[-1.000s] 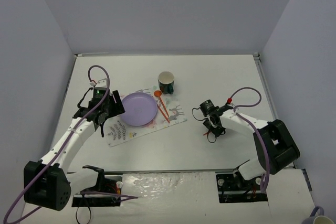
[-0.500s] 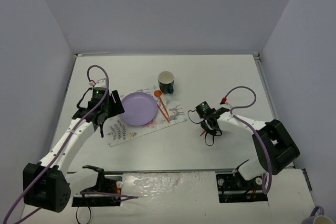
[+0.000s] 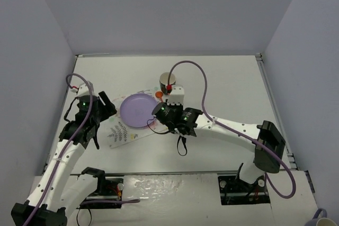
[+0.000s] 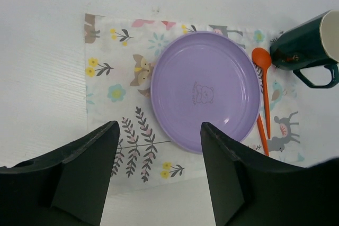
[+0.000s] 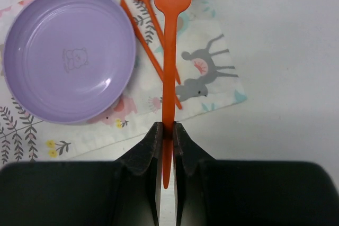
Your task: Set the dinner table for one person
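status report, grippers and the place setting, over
Right gripper shut on orange fork, over placemat beside spoon. Left gripper open, empty. Plate, spoon, cup down on dinner table. Nothing in the way.

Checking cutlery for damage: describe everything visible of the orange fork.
The orange fork looks like smooth one-piece plastic: slim straight handle, tines partly cut off by the frame edge. No damage shows. The fingers of the right gripper pinch its handle end; it points out over the printed placemat, right of the purple plate.
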Controlling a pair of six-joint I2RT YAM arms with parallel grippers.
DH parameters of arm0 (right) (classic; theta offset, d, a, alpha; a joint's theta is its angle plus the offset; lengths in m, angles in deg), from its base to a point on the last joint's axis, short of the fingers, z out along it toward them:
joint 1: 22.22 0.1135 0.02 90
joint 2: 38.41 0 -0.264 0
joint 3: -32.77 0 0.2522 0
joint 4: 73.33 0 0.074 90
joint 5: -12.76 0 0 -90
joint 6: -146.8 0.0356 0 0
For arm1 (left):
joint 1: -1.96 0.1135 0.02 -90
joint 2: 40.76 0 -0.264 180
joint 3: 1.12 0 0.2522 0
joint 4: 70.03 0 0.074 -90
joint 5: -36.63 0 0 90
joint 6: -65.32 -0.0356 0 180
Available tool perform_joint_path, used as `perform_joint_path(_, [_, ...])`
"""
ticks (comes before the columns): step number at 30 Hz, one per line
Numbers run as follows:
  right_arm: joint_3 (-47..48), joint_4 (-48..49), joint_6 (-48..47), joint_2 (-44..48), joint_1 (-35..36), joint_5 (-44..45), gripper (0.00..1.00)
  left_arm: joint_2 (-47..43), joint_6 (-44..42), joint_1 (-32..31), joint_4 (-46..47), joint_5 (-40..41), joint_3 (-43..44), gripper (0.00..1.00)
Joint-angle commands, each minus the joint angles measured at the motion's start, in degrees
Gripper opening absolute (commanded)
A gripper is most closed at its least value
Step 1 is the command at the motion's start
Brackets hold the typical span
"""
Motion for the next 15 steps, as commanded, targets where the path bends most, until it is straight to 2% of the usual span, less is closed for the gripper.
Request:
perform_joint_path(1, [6.17, 8.18, -15.88, -5.98, 0.94, -3.20, 0.00, -6.54, 6.13, 0.28, -7.75, 8.13, 5.27, 0.64])
perform_joint_path(5, [7.37, 17.04, -21.30, -10.34, 0.80, -15.47, 0.00, -14.64, 10.52, 0.32, -16.78, 16.18, 9.10, 0.69])
perform_joint_path(6, [8.92, 18.99, -23.45, -11.66, 0.80, -18.23, 0.00, -16.03, 11.07, 0.27, -18.68, 17.03, 9.63, 0.79])
perform_joint_path(8, [14.09, 20.14, -25.85, -16.08, 0.88, -25.16, 0.00, -19.10, 11.19, 0.24, -18.98, 16.69, 10.03, 0.88])
perform_joint_path(10, [19.71, 19.92, -28.88, -21.09, 0.88, -32.61, 0.00, -21.16, 10.74, 0.24, -18.00, 15.33, 9.73, 0.91])
perform_joint_path(15, [30.12, 19.99, -32.62, -30.94, 0.88, -46.61, 0.00, -21.02, 10.52, 0.24, -18.28, 15.55, 9.36, 0.92])
